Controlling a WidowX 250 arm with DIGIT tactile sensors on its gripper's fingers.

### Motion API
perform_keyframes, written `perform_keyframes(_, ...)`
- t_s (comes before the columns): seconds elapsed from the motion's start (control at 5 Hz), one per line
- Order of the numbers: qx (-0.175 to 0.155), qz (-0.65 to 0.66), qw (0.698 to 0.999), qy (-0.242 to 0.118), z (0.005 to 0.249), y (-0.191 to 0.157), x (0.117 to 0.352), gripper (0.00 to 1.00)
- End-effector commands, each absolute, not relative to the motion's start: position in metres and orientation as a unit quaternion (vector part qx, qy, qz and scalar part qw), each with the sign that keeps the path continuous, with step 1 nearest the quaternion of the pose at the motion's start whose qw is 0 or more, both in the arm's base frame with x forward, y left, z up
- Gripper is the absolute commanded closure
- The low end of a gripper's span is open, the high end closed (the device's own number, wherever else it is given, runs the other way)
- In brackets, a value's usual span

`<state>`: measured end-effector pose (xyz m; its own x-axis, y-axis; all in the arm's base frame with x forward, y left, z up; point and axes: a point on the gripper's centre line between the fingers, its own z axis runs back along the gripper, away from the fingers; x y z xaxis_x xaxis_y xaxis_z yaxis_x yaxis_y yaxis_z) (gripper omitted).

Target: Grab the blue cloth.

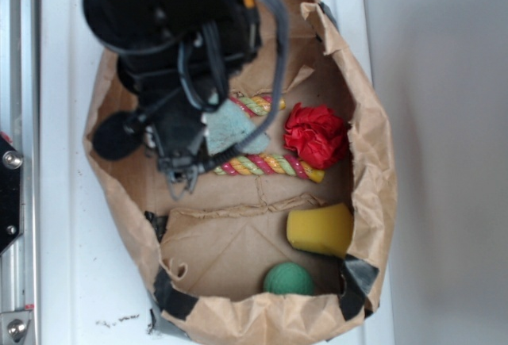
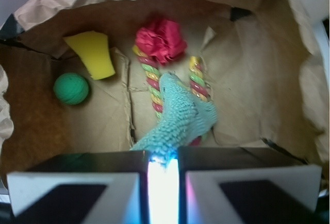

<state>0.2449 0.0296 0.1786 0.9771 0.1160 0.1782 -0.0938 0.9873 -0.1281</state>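
Item: blue cloth (image 2: 178,118), pale teal, fuzzy. Location: middle of the paper bag (image 1: 369,170), rising from the bag floor over the braided rope toy (image 2: 149,77), one end drawn up between the jaws.

Item: gripper (image 2: 163,170). State: jaws drawn nearly together with a corner of the cloth pinched between them (the exterior view shows the cloth hanging beside the black arm, partly hidden by it).

Other contents: red crumpled cloth (image 1: 316,135) near the bag's right wall; yellow sponge (image 1: 320,230) towards the lower right corner; green ball (image 1: 287,279) against the bottom edge.

Risk notes: the hold looks to be on a thin corner only, so the soft fabric could slip free on lifting. The trailing end lies across the rope and might snag and drag it. The tall crumpled walls could catch the arm on the way out.
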Motion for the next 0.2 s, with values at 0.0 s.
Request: perform_keyframes(0.0, -0.054, 0.030, 0.992, -0.114, 0.1944, 0.0101, 0.2444, 1.00)
